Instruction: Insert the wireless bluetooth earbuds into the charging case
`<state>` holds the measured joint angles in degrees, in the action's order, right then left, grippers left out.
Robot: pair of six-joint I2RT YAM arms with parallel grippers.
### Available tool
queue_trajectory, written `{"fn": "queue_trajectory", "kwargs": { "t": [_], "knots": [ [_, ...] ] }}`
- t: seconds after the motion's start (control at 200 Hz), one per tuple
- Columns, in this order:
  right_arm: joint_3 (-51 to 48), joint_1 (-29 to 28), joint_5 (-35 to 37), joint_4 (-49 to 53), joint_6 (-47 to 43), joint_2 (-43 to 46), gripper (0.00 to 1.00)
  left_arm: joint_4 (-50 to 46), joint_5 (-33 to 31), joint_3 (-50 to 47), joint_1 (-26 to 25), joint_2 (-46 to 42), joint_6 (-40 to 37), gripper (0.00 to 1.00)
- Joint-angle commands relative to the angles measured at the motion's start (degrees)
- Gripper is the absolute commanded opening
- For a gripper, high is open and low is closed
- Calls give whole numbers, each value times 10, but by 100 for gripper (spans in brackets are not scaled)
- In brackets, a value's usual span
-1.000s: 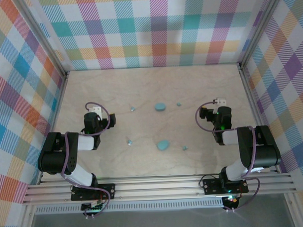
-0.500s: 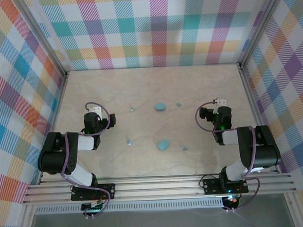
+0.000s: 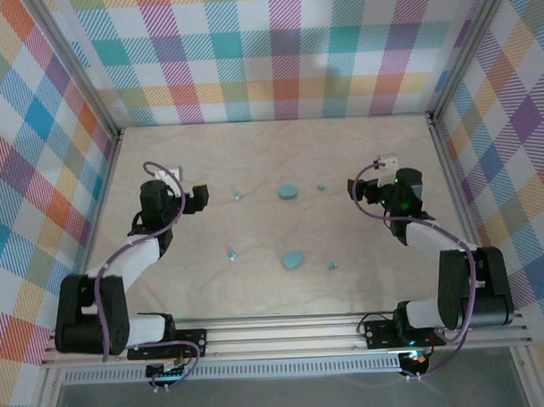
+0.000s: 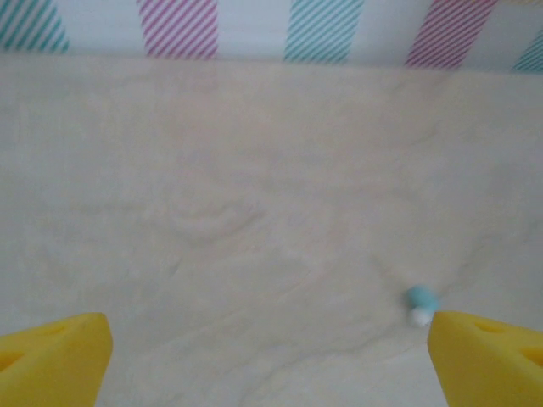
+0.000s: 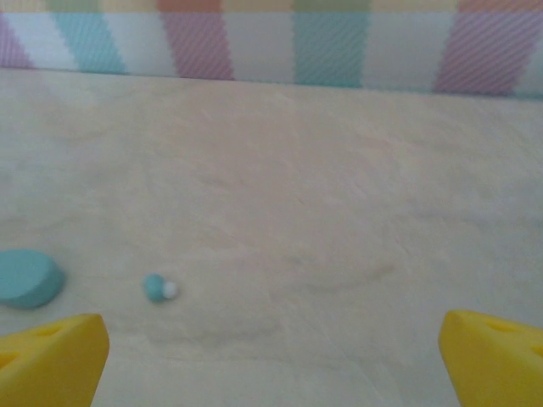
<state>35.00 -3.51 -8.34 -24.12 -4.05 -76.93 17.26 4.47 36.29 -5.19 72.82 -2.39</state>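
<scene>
Pale tbl (image 3: 253, 159) w/ plaid walls (image 3: 276, 51)

Table (image 4: 254, 170) matt marble pattern; fingers (image 4: 51, 360) smooth plastic.

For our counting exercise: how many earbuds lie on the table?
4. Far left earbud and far right earbud flank the far case; near left earbud and near right earbud flank the near case. None seems hidden.

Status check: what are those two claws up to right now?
Left claw, right claw both open, empty. Four earbuds loose on table, outside cases. Nothing in the way.
</scene>
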Motion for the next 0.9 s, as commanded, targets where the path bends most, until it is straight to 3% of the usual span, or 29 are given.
{"fn": "queue_trajectory", "kwargs": {
  "t": [0.0, 0.125, 0.225, 0.43, 0.6, 0.895],
  "knots": [
    [59, -46, -72, 156, -95, 24, 100, -169, 23, 42, -40, -43, 19, 93],
    [132, -133, -105, 300, -240, 25, 100, -194, 37, 33, -91, -70, 135, 85],
    [179, -194, -137, 403, -280, 1, 100, -172, 7, 0, -169, -83, 197, 83],
    [151, -296, -115, 451, -373, 14, 100, -167, -30, -37, -274, -96, 247, 84],
    [146, -308, -141, 486, -459, 10, 100, -187, -58, -70, -284, -123, 266, 86],
    [184, -359, -48, 522, -530, -102, 90, -214, -82, -94, -284, -189, 263, 88]
  ]
}}
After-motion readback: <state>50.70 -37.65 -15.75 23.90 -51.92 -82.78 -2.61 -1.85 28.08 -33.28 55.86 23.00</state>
